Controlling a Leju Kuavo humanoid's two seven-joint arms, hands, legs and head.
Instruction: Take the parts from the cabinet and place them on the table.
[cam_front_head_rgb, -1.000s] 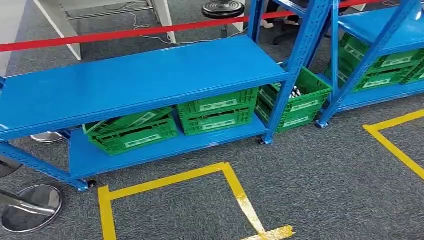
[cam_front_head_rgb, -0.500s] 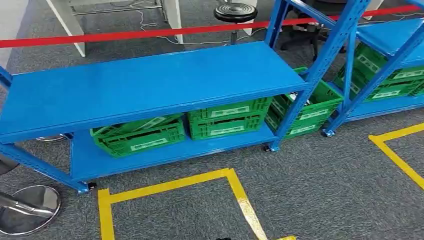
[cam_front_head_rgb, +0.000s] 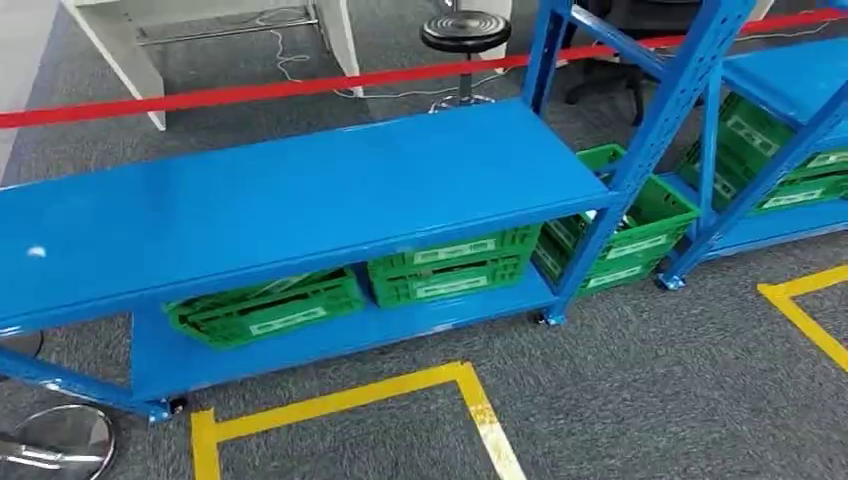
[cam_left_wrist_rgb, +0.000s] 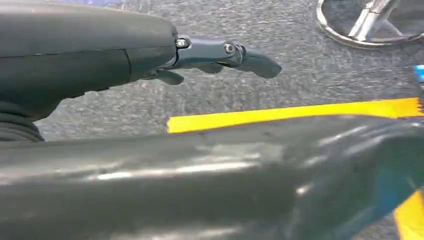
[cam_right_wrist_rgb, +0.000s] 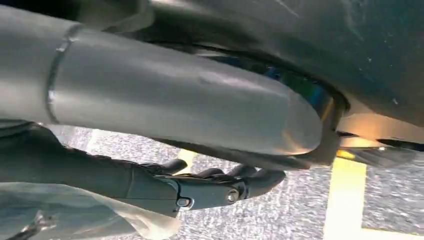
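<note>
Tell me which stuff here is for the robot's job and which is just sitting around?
For the job:
blue rack
green crates on its bottom shelf
green crate holding small parts

Just around:
black stool
red barrier tape
yellow floor tape
round metal base

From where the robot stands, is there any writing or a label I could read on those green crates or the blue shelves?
No text can be read.
White labels on the green crates under the blue shelf: too small and blurred to read.
Labels on the crates in the next rack: blurred as well.
The red tape and the yellow floor tape carry no writing.
</note>
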